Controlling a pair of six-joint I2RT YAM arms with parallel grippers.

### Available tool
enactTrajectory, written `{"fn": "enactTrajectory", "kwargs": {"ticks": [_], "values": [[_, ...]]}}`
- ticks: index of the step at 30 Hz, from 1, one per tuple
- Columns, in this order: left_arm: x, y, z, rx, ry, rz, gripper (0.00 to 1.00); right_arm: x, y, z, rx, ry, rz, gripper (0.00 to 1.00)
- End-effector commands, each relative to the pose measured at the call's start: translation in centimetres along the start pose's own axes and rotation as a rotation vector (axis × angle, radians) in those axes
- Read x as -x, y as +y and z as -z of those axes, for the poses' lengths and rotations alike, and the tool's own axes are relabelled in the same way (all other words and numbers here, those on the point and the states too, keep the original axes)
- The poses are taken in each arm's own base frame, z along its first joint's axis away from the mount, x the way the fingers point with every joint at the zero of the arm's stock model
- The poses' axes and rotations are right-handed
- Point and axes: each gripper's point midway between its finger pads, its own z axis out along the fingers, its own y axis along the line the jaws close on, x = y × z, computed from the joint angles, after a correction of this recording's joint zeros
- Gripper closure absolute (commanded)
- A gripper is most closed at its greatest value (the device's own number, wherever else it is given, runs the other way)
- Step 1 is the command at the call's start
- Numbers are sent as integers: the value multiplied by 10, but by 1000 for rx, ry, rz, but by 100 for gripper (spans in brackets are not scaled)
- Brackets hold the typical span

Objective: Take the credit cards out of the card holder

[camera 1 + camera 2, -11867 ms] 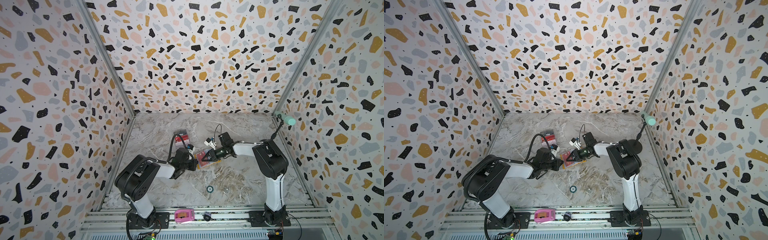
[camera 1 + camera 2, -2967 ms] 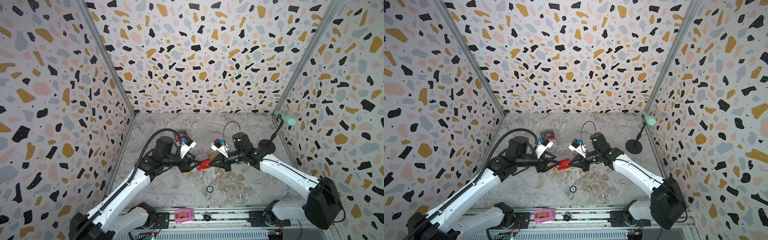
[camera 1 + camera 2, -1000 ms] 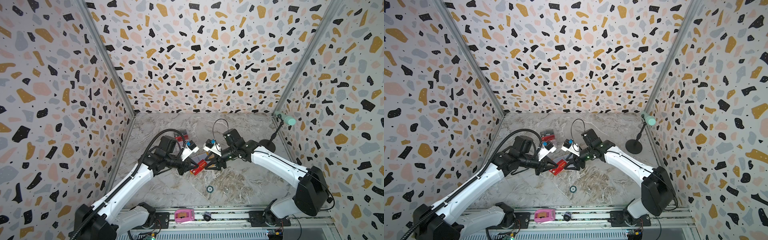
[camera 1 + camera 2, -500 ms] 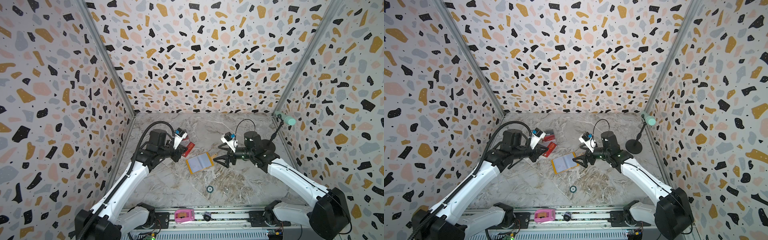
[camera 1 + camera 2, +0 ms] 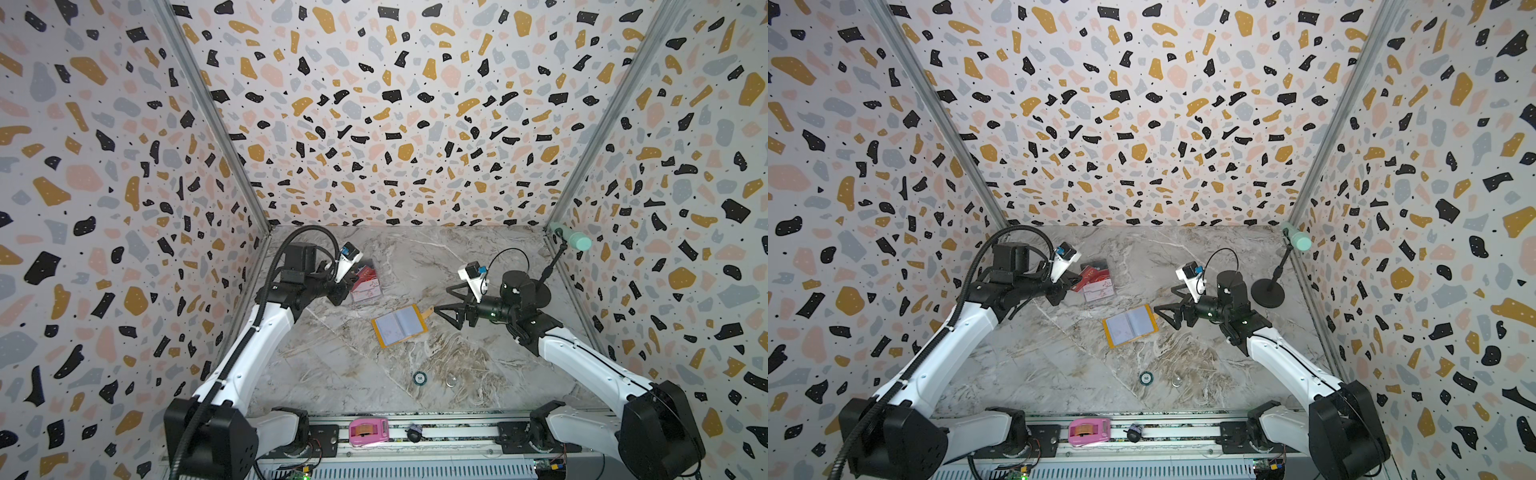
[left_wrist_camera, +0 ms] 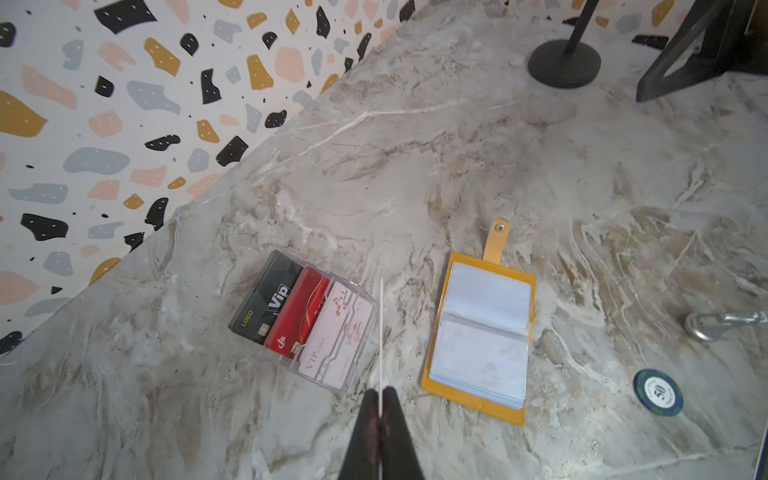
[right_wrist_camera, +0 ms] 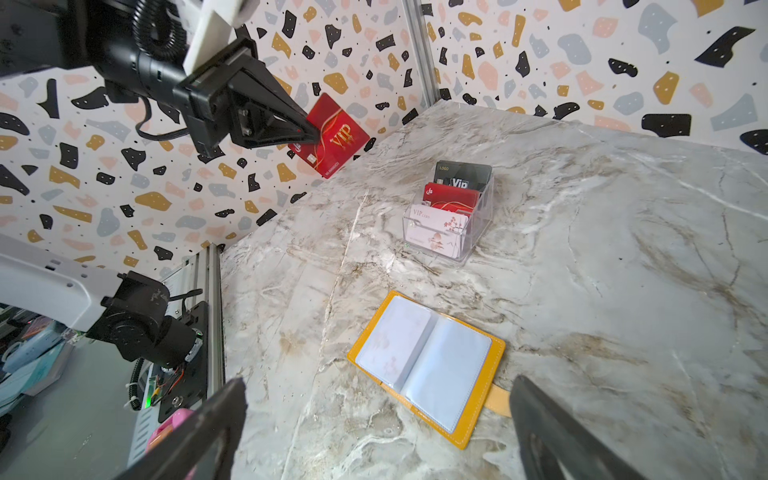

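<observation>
Both top views show the card holder (image 5: 400, 325) open flat on the desk (image 5: 332, 365), sleeves up so cards can slide out. The right hand (image 5: 443, 300) hovers just beside its snap tab, spread wide and empty, and the left hand (image 5: 344, 289) is raised near the clear stand (image 5: 370, 294). Left wrist view: its fingers press together on a held card (image 6: 381, 332), edge-on beside the stand and likely bound for a slot near the black card (image 6: 266, 299), red card (image 6: 297, 311) and white card (image 6: 336, 340). A poker chip (image 6: 658, 392) lies well apart. Right wrist view: the held card is red and off the desk; one sleeve seems to hold a pale card, uncovered.
</observation>
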Motion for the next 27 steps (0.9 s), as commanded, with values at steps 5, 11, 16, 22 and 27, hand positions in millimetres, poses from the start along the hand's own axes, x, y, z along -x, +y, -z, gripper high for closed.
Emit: {"fn": "enactTrajectory", "kwargs": {"ticks": [5,11,16,22,27], "values": [[3,-1,-14,-184,-24,-197,100,8,-3,4,-22,-39,-1,1],[-13,16,-35,-235,46,-275,100,2,-8,9,-62,-30,-8,1],[-37,20,-56,-344,114,-294,100,-2,-10,11,-80,-23,-12,1],[-51,49,-85,-335,191,-273,100,-7,-12,10,-79,-6,-20,1],[-47,66,-100,-317,197,-257,100,-17,-15,10,-89,17,-36,1]]}}
